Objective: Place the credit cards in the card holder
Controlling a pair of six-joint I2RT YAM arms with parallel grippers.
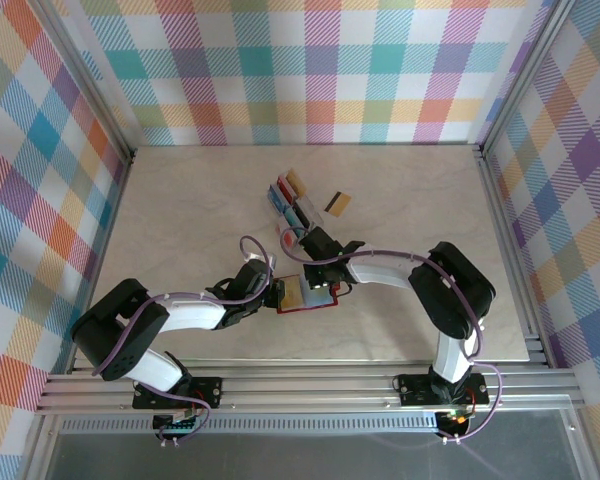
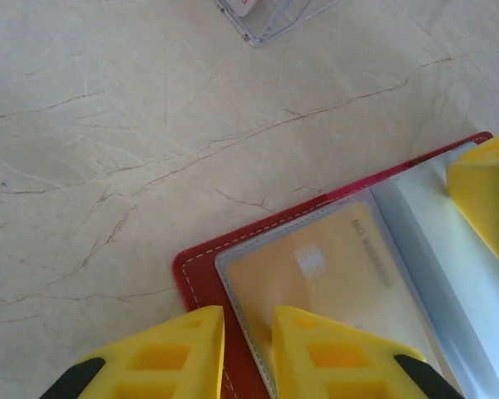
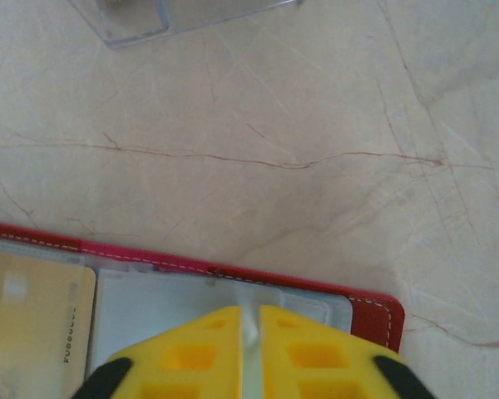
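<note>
The red card holder (image 1: pixel 310 308) lies open on the table between my two grippers. A gold credit card (image 2: pixel 333 266) sits in its left clear pocket, and its end shows in the right wrist view as well (image 3: pixel 33 307). My left gripper (image 2: pixel 248 320) is nearly shut, with the holder's red left edge (image 2: pixel 200 274) and the pocket seam running between its fingers. My right gripper (image 3: pixel 249 314) is closing over the holder's right pocket, near the red corner (image 3: pixel 374 320). Another gold card with a dark stripe (image 1: pixel 338 204) lies flat on the table behind.
A clear plastic rack (image 1: pixel 292 210) with several coloured cards stands just behind the holder; its corner shows at the top of both wrist views (image 2: pixel 270 17) (image 3: pixel 150 17). Marble-look tabletop (image 1: pixel 180 200) extends on both sides, bounded by checkered walls.
</note>
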